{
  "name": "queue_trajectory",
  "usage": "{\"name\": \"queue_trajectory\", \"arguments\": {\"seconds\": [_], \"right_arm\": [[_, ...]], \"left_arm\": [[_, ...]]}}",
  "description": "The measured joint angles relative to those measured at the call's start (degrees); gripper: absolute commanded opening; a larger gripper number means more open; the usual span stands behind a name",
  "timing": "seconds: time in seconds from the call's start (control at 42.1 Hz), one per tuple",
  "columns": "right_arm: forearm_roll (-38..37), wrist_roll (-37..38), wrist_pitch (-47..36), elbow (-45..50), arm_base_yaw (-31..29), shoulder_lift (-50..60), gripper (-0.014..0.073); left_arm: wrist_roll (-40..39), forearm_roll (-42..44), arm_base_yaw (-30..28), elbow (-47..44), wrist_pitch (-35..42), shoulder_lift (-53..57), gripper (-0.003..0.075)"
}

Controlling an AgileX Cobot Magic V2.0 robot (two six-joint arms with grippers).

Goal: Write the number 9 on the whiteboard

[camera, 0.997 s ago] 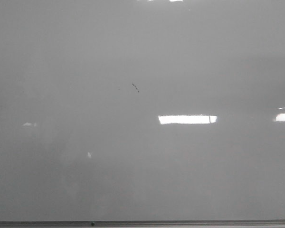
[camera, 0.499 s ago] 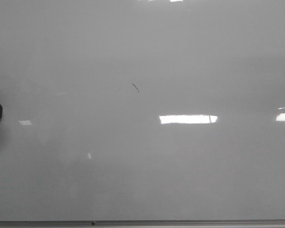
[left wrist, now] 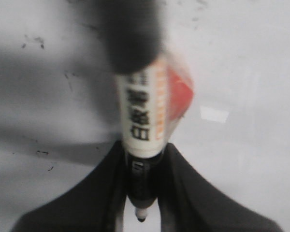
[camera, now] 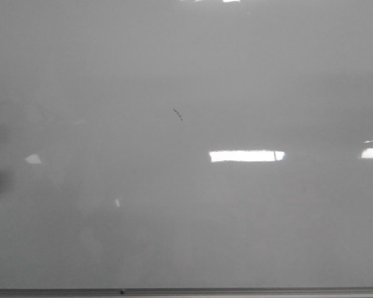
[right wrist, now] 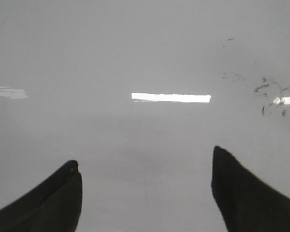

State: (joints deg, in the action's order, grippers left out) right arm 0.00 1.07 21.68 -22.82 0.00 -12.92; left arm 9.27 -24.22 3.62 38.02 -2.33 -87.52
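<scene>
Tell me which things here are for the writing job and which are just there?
For the job:
whiteboard
marker, held in the left gripper

Just there:
small dark speck on the board
old smudges
right gripper, open and empty

Setting: an indoor room of the office, classroom or lab type; which one cannot be told. Evidence: a large glossy whiteboard fills the front view, bounded by a thin grey frame edge at 6 o'clock. Bright rectangular reflections at 4 o'clock match long ceiling light fixtures. The left wrist view shows a whiteboard marker with a printed label. Faint dark ink smudges mark the board surface.
</scene>
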Motion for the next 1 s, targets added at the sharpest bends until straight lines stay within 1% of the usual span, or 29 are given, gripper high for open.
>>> {"name": "queue_trajectory", "arguments": {"seconds": [0.095,0.19,0.261,0.356,0.475,0.594,0.617,0.689,0.76,0.879,0.926,0.997], "right_arm": [[0.00,0.00,0.00,0.00,0.00,0.00,0.0573],[0.00,0.00,0.09,0.00,0.00,0.00,0.0573],[0.00,0.00,0.49,0.00,0.00,0.00,0.0573],[0.00,0.00,1.56,0.00,0.00,-0.15,0.0573],[0.00,0.00,3.26,-0.17,0.05,-1.59,0.0573],[0.81,-0.10,6.24,-1.62,0.79,-4.30,0.0573],[1.25,-0.39,7.24,-2.20,1.17,-5.43,0.0573],[2.70,-2.19,9.65,-4.01,2.39,-7.69,0.0573],[4.92,-5.32,13.13,-5.99,4.39,-10.10,0.0573],[11.44,-13.66,20.40,-10.11,8.63,-14.73,0.0573],[14.37,-18.12,23.79,-11.99,10.43,-16.22,0.0573],[21.98,-27.29,29.51,-15.74,15.00,-19.36,0.0573]], "left_arm": [[0.00,0.10,0.00,0.00,0.21,0.93,0.0041],[0.00,0.84,0.00,0.00,0.00,4.23,0.0041],[0.00,1.06,0.00,0.13,-2.14,7.78,0.0041],[0.28,1.79,0.26,1.43,-8.82,12.98,0.0041],[5.81,2.34,3.00,5.68,-21.85,18.12,0.0041],[11.78,2.46,8.80,10.83,-33.34,20.35,0.0041],[14.36,2.46,10.62,12.49,-36.30,20.44,0.0041],[20.48,1.88,15.65,14.94,-40.01,20.44,0.0041],[27.73,1.03,20.63,16.58,-41.63,20.44,0.0041],[41.38,0.57,29.48,18.00,-42.92,20.44,0.0041],[45.03,0.57,32.94,18.05,-43.16,20.44,0.0041],[50.43,0.57,38.56,18.05,-43.39,20.44,0.0041]]}}
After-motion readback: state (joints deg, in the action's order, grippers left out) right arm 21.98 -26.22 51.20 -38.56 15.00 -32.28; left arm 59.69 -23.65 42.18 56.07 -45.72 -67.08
